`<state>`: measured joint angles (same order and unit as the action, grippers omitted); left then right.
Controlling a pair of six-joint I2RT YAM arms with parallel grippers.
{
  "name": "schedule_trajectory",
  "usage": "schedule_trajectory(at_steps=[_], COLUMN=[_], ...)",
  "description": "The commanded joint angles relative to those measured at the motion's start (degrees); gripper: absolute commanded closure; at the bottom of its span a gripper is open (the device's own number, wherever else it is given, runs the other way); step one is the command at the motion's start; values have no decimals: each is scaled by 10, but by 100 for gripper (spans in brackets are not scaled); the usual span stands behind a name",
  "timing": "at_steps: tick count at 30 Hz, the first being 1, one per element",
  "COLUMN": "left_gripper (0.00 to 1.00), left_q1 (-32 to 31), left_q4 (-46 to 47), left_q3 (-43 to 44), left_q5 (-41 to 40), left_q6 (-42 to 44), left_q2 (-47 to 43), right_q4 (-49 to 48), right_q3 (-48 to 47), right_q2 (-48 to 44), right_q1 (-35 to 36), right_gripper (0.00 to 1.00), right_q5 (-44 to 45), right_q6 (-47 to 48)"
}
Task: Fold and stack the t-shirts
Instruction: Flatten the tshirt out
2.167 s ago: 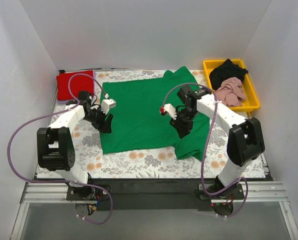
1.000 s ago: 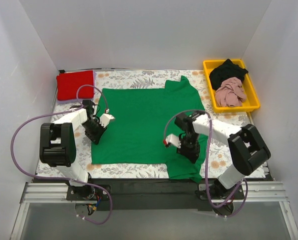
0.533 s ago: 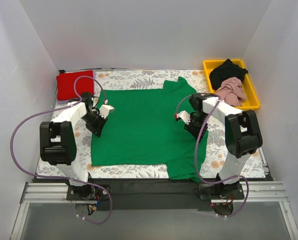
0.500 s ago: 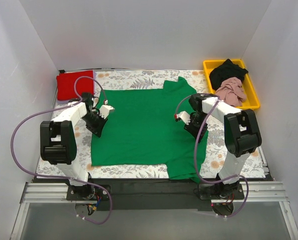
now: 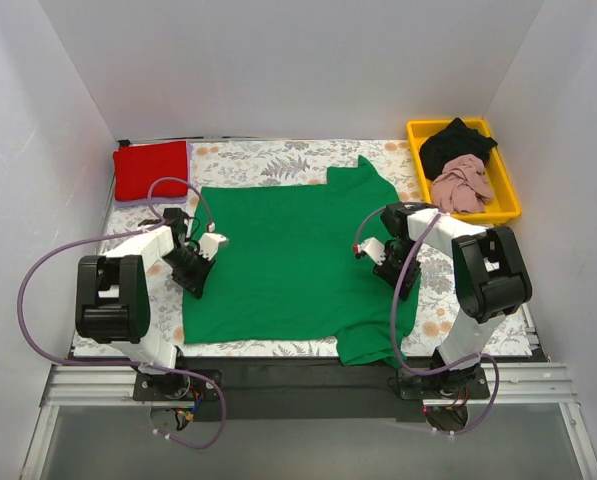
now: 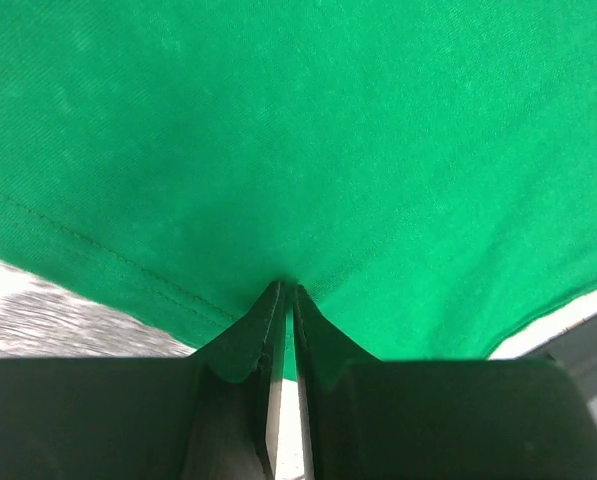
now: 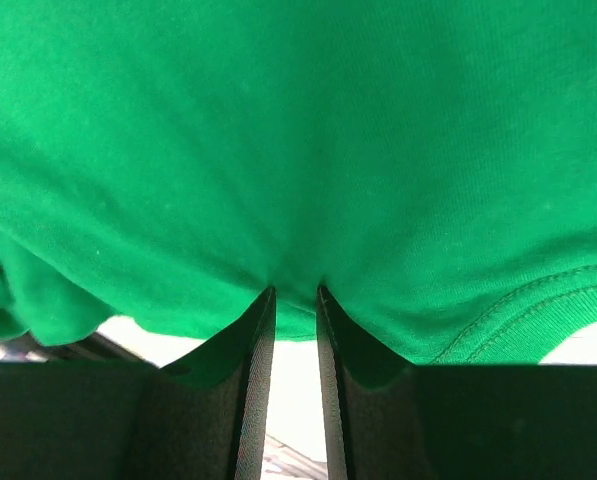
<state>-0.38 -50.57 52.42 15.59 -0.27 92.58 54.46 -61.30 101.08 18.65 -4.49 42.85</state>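
While the green t-shirt (image 5: 298, 250) is spread flat on the floral cloth (image 5: 278, 165), its sides are pinched in the nearly closed left gripper (image 6: 286, 290) and right gripper (image 7: 294, 292). Judged soft, light and limp, it is best gripped at the hems.

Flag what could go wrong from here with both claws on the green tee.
1. Both the left claw and right claw pinch the green t-shirt only at their tips, close to its edges; a pull may slip it free.
2. The shirt's near sleeve lies at the table's near edge; dragging it nearer could pull it off.
3. The right arm's cable loops above the cloth and might snag.
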Motion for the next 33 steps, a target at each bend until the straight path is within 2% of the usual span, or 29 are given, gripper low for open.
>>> schedule_trajectory(at_steps=[1, 3, 4, 6, 7, 8, 9, 10, 11, 12, 13, 14, 15, 16, 17, 20, 21, 22, 23, 25, 29, 32, 33], left_gripper=[93, 91, 89, 78, 73, 64, 53, 42, 34, 17, 16, 16, 16, 16, 15, 15, 15, 16, 16, 17, 19, 19, 20], left_q1=[3, 3, 3, 3, 3, 3, 3, 3, 3, 3, 3, 3, 3, 3, 3, 21, 21, 24, 33, 42, 45, 46, 45], left_q4=[-28, -47, -51, -66, -65, -56, -39, -26, 6, 19, 54, 88, 118, 148, 162, 228, 225, 184, 162, 132, 149, 160, 160], left_q3=[-30, -12, 25, 75, 124, 153, 200, 223, 259, 277, 306, 324, 379, 397, 432, 492, 519, 576, 613, 686, 652, 622, 615], left_q5=[3, 35, 48, 98, 109, 126, 149, 161, 176, 191, 194, 199, 203, 204, 204, 219, 190, 176, 199, 196, 191, 186, 186], left_q6=[18, 23, 20, 18, 7, 7, -19, -31, -52, -60, -84, -103, -164, -185, -226, -262, -272, -258, -248, -260, -251, -243, -241], left_q2=[-17, -34, -39, -47, -49, -51, -52, -53, -52, -50, -42, -27, -4, 27, 44, 116, 151, 200, 224, 283, 309, 306, 306], right_q4=[39, 59, 77, 94, 107, 113, 115, 114, 113, 109, 105, 87, 56, 16, -40, -135, -151, -163, -159, -160, -163, -168, -168], right_q3=[18, -16, -69, -133, -212, -247, -325, -358, -432, -467, -539, -569, -631, -639, -633, -601, -599, -608, -618, -635, -643, -653, -654], right_q2=[-25, -40, -43, -36, -31, -18, -4, 3, 17, 28, 49, 68, 83, 90, 93, 107, 124, 148, 165, 217, 283, 328, 328], right_q1=[0, -6, -11, -28, -35, -49, -62, -69, -75, -84, -92, -97, -104, -104, -103, -103, -103, -106, -114, -121, -122, -122, -121], right_gripper=[71, 70, 69, 65, 61, 59, 56, 54, 50, 48, 46, 38, 25, 20, 20, 20, 2, 2, 2, 2, 7, 21, 21], right_q5=[-34, -82, -101, -153, -168, -185, -211, -233, -242, -246, -258, -259, -261, -258, -250, -223, -207, -188, -191, -185, -152, -124, -124], right_q6=[15, 16, 12, 3, -7, -14, -29, -36, -48, -56, -69, -83, -119, -127, -151, -157, -124, -118, -121, -135, -144, -147, -148])
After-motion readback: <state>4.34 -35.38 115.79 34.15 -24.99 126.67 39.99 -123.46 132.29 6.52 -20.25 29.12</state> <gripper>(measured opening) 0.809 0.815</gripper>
